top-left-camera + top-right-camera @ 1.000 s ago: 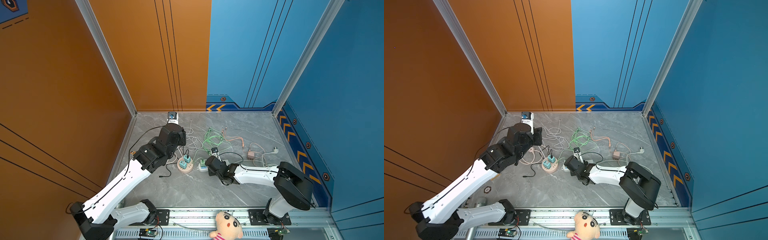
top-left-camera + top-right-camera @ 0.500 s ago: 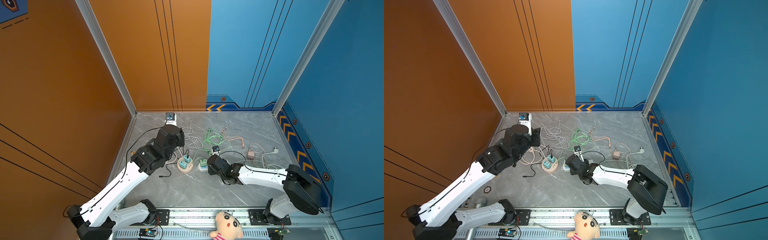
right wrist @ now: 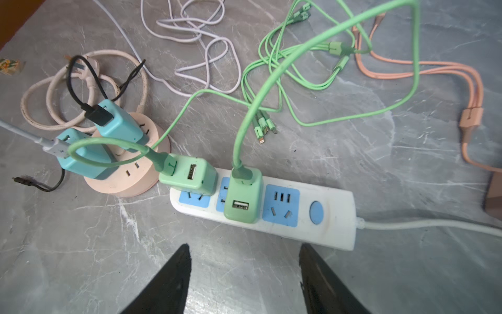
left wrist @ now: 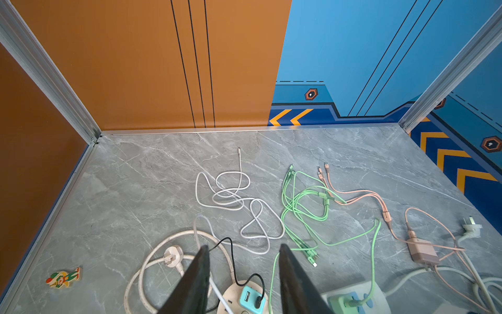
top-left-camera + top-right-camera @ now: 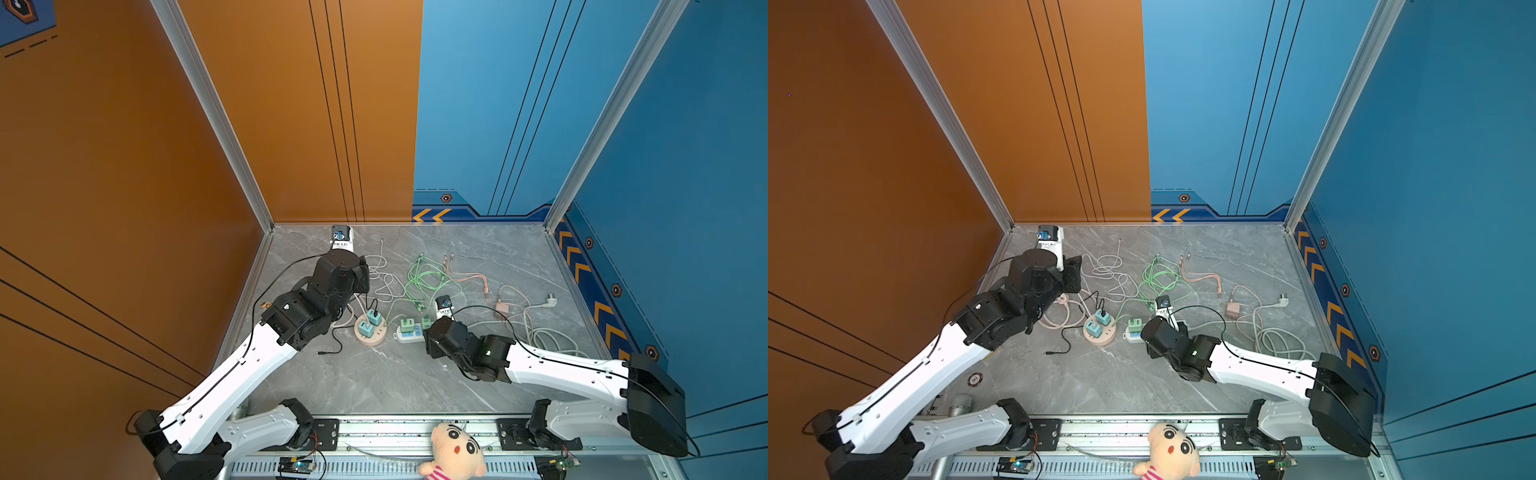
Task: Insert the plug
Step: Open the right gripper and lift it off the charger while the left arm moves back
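The right tool (image 3: pixel 244 246) gapes wide and empty near the power strip (image 3: pixel 334 214), where the upright green plug (image 3: pixel 243 201) looks seated. The tilted green plug (image 3: pixel 190 176) leans over the end socket, seemingly half-in, and its stiff green cable (image 3: pixel 108 139) could lever it out. The left tool (image 4: pixel 243 246), narrowly parted, holds nothing.

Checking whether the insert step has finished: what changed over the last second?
The right gripper opened, seemingly letting go of the green charger seated in the white power strip, and backed off a little toward its own base. The left gripper hangs open near the round socket, barely shifted. Nothing else moved.
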`<state>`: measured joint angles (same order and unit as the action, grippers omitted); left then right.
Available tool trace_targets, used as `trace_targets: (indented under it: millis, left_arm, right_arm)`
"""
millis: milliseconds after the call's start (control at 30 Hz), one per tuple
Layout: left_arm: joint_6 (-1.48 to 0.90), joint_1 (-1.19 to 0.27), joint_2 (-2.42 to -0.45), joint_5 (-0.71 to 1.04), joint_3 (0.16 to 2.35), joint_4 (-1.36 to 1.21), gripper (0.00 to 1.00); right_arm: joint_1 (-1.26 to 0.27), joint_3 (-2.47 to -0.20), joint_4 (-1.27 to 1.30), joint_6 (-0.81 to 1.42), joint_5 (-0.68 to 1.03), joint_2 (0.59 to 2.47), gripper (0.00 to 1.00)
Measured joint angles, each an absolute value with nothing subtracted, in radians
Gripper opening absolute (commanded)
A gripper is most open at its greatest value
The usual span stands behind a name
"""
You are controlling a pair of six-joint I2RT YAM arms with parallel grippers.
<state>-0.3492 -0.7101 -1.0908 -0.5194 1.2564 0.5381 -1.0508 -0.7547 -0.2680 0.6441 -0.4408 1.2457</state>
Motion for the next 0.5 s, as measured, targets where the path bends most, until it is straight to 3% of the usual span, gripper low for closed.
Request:
trace_targets:
  millis: [267,500]
  left_arm:
    - [-0.341,-0.727,-1.142,-0.457,1.308,0.55,0.48]
    - [-0.334,-0.8,-1.312,-0.382,1.427,0.568,0.49]
  right_arm:
    - [-0.898,-0.754,-0.366,0.633,-0.484,1.037,0.71]
    - [-0.499,-0.773,-0.398,0.633,-0.38,0.974,0.7]
